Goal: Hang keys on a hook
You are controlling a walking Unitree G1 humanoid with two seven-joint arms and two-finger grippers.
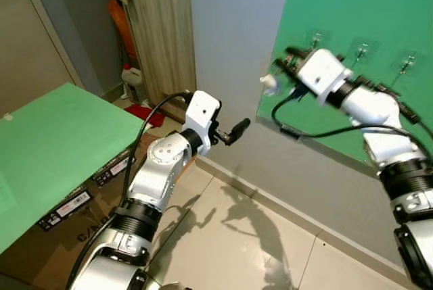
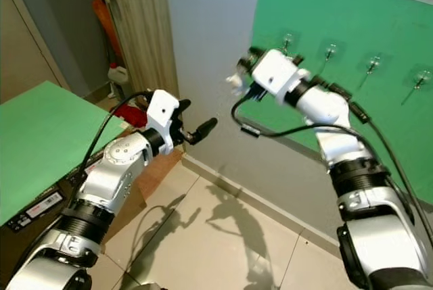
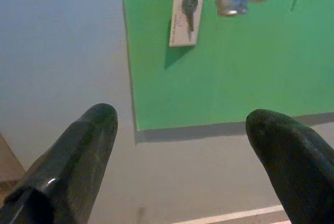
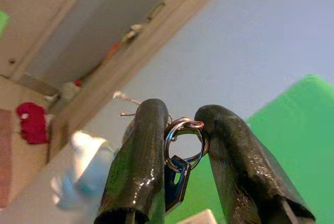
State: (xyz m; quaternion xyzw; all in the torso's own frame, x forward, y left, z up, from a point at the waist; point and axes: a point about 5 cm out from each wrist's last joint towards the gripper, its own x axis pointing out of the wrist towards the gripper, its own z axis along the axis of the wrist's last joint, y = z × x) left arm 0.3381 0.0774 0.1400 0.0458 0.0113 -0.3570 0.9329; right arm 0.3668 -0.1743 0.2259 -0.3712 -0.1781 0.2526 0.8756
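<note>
Your right claw (image 4: pixel 182 145) pinches the silver key ring (image 4: pixel 183 143) beside the green wall board (image 1: pixel 352 101); your left claw (image 3: pixel 182 156) gapes wide.

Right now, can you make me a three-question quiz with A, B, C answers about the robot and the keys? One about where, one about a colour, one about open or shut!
1. Where is the right end effector?
A. Up by the green board
B. Down on the floor
C. Over the green table

2. What colour is the board with the hooks?
A. Red
B. Green
C. Yellow

3. How is the left end effector?
A. Shut on the keys
B. Shut on nothing
C. Open

Answers:
1 A, it is raised at the board's near edge, close to the first hook.
2 B, the panel on the grey wall is bright green.
3 C, its two black fingers stand wide apart with nothing between; the key ring sits in the right end effector.
</note>
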